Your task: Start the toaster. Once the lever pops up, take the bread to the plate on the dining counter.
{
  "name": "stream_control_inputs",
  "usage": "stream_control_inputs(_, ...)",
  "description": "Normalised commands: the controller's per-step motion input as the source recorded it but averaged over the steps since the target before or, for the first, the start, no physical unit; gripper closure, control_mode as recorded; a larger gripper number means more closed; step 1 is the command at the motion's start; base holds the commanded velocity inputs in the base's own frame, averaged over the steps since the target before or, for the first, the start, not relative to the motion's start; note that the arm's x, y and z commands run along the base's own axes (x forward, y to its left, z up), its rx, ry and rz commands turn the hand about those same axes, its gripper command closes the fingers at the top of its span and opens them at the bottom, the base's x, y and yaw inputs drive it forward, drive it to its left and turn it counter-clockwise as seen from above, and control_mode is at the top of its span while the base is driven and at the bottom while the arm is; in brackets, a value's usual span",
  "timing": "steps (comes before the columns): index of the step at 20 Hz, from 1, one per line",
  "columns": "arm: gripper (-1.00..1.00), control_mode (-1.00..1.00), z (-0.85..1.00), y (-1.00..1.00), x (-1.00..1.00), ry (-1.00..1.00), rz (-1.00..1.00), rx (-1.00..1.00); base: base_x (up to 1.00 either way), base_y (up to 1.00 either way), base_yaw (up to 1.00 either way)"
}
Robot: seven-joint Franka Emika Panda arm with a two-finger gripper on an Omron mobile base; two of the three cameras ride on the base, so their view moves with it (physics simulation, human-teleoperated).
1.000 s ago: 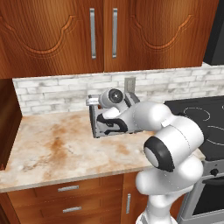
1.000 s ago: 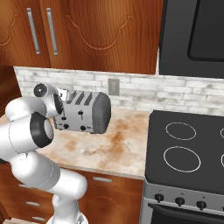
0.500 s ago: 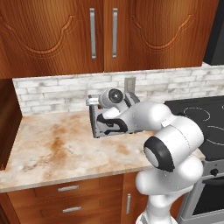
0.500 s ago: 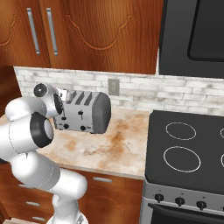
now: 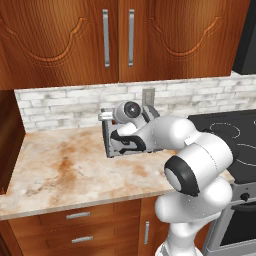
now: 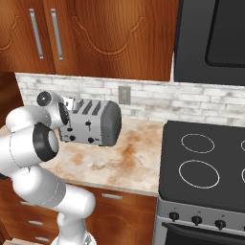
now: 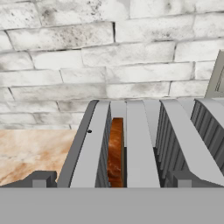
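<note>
Over the unlabelled toaster [image 7: 144, 140], the end effector [image 7: 109, 180] spreads wide above the bread [image 7: 115, 151].

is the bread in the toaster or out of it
In. The bread sits edge-up, sunk in the leftmost slot of the toaster.

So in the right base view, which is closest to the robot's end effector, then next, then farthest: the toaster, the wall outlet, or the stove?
1. The toaster, right beside the end effector.
2. The wall outlet, on the brick wall behind the toaster.
3. The stove, far off on the right.
</note>
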Motion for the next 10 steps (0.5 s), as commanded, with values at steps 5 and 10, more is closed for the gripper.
stream_control_inputs(5,-1.0,-1.0,0.0,0.0,0.0,0.0,0.0,0.0,0.0,0.0,0.0)
stream_control_inputs(10,-1.0,-1.0,0.0,0.0,0.0,0.0,0.0,0.0,0.0,0.0,0.0)
